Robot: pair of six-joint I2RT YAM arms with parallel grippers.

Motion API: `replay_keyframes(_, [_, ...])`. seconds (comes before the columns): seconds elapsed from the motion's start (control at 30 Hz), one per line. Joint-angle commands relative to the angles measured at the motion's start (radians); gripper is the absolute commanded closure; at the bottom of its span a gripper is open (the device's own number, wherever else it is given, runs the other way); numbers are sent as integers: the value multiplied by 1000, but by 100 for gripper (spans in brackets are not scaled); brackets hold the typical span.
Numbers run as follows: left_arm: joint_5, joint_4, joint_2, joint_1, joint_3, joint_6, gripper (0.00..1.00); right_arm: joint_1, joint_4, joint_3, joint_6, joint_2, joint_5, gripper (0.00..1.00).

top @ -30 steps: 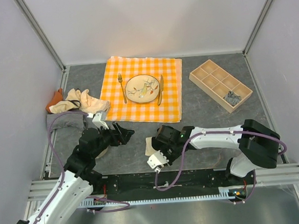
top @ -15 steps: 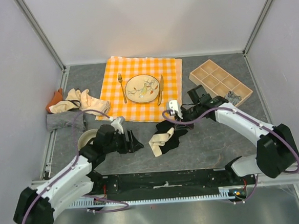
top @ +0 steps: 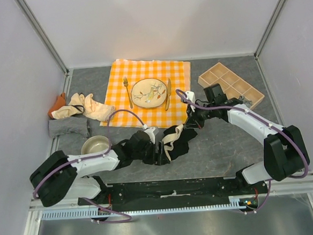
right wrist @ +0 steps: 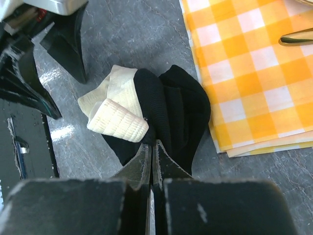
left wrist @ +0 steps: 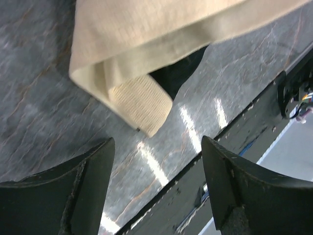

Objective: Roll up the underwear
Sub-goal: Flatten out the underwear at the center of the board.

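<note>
- As far as the overhead view reaches, the table [top: 228, 144] is a grey, stone-patterned surface. Its near edge is in plain view between my arm bases.
- The orange-and-white checked tablecloth [top: 177, 73] lies at the far middle. My right wrist view cuts it down to one layered corner, just beside the black underwear.
- The wooden tray [top: 224, 75] sits at the far right. My right arm crosses its near side. A grey striped bundle [top: 245, 98] shows in a near-end compartment, partly hidden, and I cannot tell which compartment.
- A pile lies at the left edge: the orange one [top: 55, 104], the cream ones [top: 88, 106] and the striped one [top: 68, 127], all touching. The orange one is largely covered, and I cannot separate the cream pieces to count them.
- The black underwear [top: 180, 139] [right wrist: 176, 112] lies bunched on the bare table between my two grippers, just off the tablecloth's near edge. Its cream band [right wrist: 120, 122] [left wrist: 142, 105] folds out on the left-gripper side. The outline of the garment is not readable.
- The metal bowl [top: 88, 144] sits beside my left forearm, which hides its near rim.
- The plate [top: 141, 89] stands on the tablecloth between the fork [top: 127, 91] and the knife [top: 169, 94].
- My right gripper [right wrist: 151, 147] [top: 192, 124] has its fingers pressed together on the black cloth's edge, pinching a fold. The fingers themselves hide the pinch point.
- My left gripper [left wrist: 157, 147] [top: 161, 152] has its jaws wide apart and holds nothing. It is low over the table, just short of the cream band and touching neither finger to it. From overhead its dark fingers merge with the black cloth.
</note>
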Motion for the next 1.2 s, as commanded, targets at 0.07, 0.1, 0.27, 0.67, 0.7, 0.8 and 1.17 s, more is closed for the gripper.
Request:
replay_keyframes(0.07, [-177, -45, 185, -44, 111, -61, 29, -3, 57, -8, 49, -20, -42, 100])
replay_keyframes(0.1, [-186, -89, 227, -45, 130, -63, 34, -4, 57, -9, 49, -24, -44, 100])
replay_keyframes(0.27, [-186, -96, 298, -50, 139, -49, 71, -7, 54, -9, 44, -41, -50, 100])
replay_keyframes(0.67, [-49, -275, 5, -71, 223, 113, 98, -66, -285, 135, -236, -254, 110, 100])
replay_keyframes(0.7, [-21, -295, -11, -76, 242, 126, 98, -70, -310, 167, -252, -274, 138, 100])
replay_keyframes(0.8, [65, -361, -40, -103, 318, 169, 98, -90, -395, 223, -296, -362, 214, 100])
replay_keyframes(1.17, [82, -481, -74, -180, 415, 215, 98, -92, -430, 239, -212, -485, 369, 100])
